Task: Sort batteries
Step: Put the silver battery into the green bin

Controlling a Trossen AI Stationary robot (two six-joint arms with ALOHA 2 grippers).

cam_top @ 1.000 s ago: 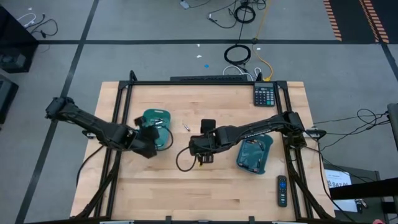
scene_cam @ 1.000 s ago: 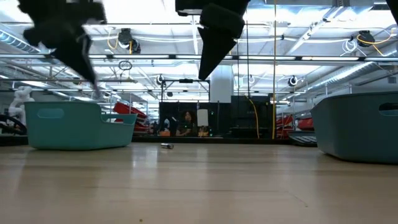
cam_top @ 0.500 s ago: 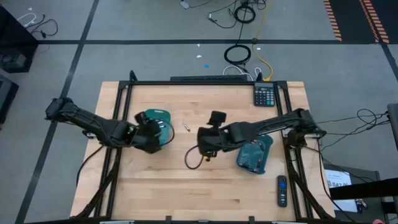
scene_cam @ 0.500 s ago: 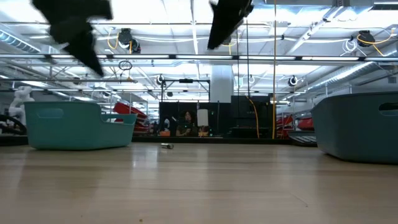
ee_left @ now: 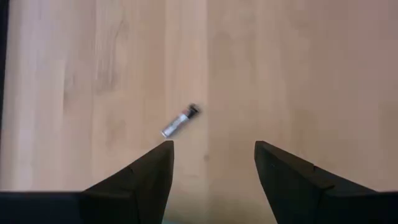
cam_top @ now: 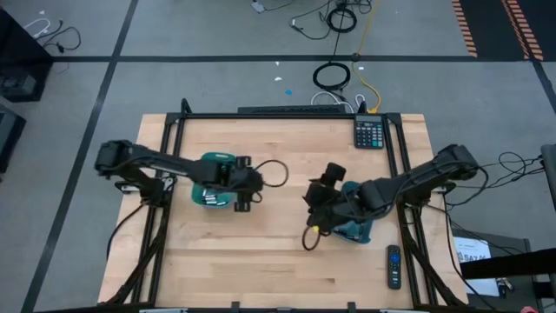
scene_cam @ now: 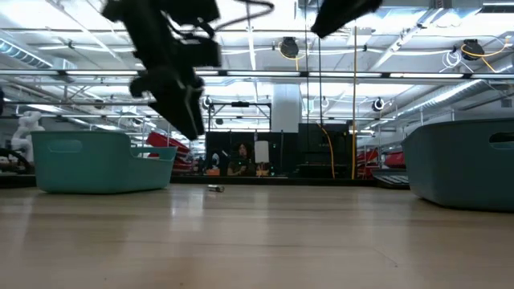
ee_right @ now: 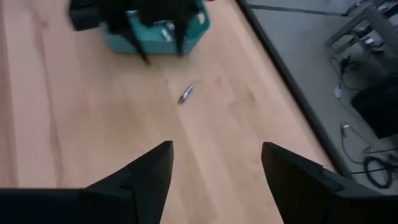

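A lone battery [ee_left: 179, 121] lies on the bare wood table [cam_top: 261, 252], just beyond the left gripper [ee_left: 212, 152], whose fingers hang wide apart above it. The right gripper [ee_right: 214, 155], also spread wide, hovers near the right teal tray [cam_top: 358, 228].

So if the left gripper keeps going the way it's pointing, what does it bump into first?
Probably the lone battery lying on the bare table. The left gripper is open, pointing down at the wood, and the battery lies just ahead, a bit off-centre. Depth is unclear, so it might meet the wood first.
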